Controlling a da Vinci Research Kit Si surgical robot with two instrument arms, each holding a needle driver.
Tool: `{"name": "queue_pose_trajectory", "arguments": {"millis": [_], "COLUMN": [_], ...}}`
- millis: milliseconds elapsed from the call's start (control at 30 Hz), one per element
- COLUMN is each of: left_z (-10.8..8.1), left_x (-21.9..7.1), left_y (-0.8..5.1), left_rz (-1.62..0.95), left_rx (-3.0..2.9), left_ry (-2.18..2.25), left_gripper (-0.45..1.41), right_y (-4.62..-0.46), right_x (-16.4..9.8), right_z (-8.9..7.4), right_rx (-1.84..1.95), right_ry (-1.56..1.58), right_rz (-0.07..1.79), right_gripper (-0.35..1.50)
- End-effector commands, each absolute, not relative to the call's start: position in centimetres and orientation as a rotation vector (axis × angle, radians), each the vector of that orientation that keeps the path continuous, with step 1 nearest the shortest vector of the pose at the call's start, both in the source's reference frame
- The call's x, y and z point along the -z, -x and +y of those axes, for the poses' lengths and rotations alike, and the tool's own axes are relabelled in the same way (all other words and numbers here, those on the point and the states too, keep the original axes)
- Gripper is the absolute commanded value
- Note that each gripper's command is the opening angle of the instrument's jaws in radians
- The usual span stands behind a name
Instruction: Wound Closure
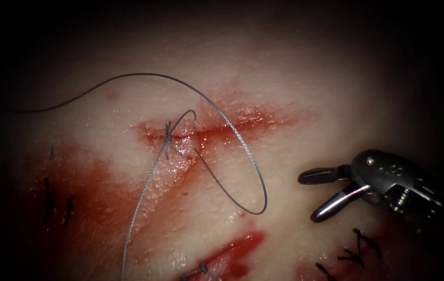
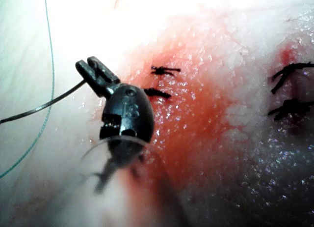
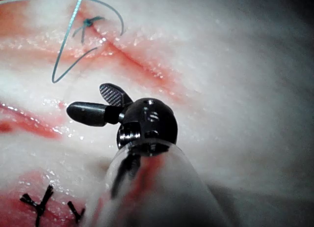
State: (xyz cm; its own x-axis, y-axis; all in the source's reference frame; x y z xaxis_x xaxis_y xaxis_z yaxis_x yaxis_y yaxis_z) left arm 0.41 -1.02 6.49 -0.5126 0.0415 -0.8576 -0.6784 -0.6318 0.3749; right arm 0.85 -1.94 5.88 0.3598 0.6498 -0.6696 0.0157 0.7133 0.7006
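No legible text or markings

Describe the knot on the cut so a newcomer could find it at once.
Find the long red cut across the tissue. At its left end sits the knot, a dark tuft. Unlike the cut thread ends elsewhere, long thread loops from it.

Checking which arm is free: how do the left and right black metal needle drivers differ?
The left black metal needle driver has jaws shut; the right black metal needle driver has them spread open. The left grips the curved needle; the right holds nothing, right of the red cut. Both share rounded dark wrists.
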Motion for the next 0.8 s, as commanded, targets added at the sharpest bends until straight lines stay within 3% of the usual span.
{"name": "queue_pose_trajectory", "arguments": {"millis": [33,100,133,367,800], "left_z": [-1.0,-1.0,-1.0,-1.0,-1.0], "left_x": [-6.6,-6.6,-6.6,-6.6,-6.4], "left_y": [-0.35,-0.29,-0.25,0.02,0.75], "left_rz": [1.005,1.009,1.009,0.987,0.943], "left_rx": [-2.175,-2.170,-2.173,-2.199,-2.231], "left_ry": [1.216,1.226,1.235,1.304,1.441], "left_gripper": [-0.45,-0.45,-0.45,-0.45,-0.45], "right_y": [-0.95,-1.03,-1.13,-1.59,-2.15], "right_x": [-6.0,-6.1,-6.2,-6.6,-7.2], "right_z": [-1.8,-1.8,-1.7,-1.5,-1.7], "right_rx": [-0.391,-0.361,-0.268,-0.190,-0.160], "right_ry": [-0.580,-0.487,-0.366,-0.061,-0.004], "right_rz": [1.161,1.156,1.158,1.116,1.245], "right_gripper": [1.33,0.99,0.98,1.38,1.40]}}
